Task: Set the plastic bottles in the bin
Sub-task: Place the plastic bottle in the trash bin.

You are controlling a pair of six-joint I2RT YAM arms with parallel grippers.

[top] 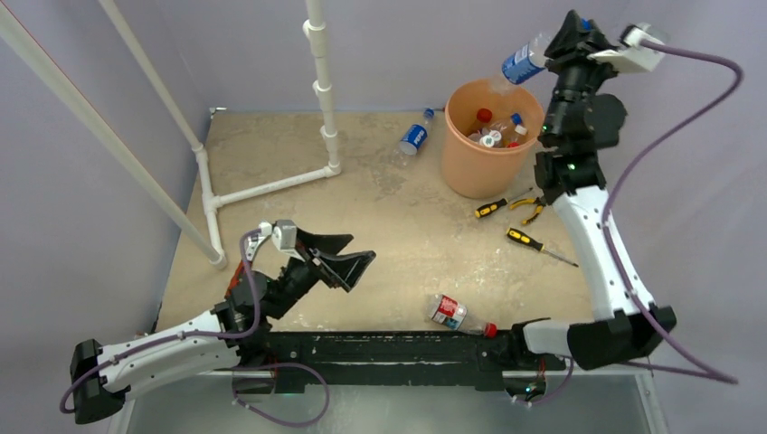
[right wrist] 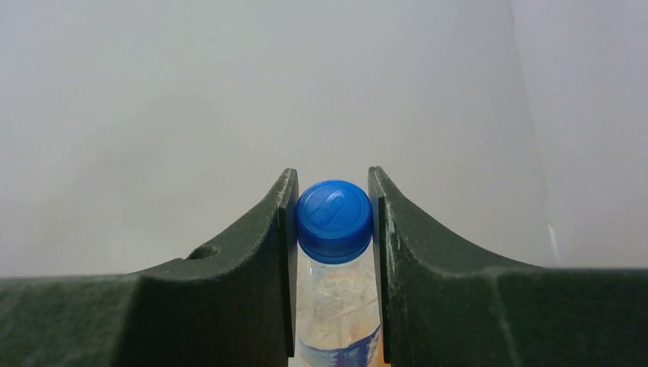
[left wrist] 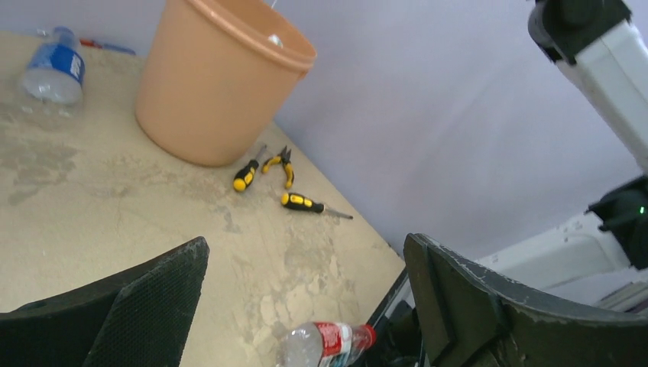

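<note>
The bin is an orange bucket at the back right, and several plastic bottles lie inside it. My right gripper hangs above its right rim, shut on a blue-labelled bottle. In the right wrist view the fingers clamp its neck just under the blue cap. Another blue-labelled bottle lies on the table left of the bin. A red-labelled bottle lies by the front edge. My left gripper is open and empty, to the left of that red-labelled bottle.
Yellow-and-black pliers and two screwdrivers lie in front of the bin. A white pipe frame stands at the back left. The black rail runs along the near edge, close to the red-labelled bottle.
</note>
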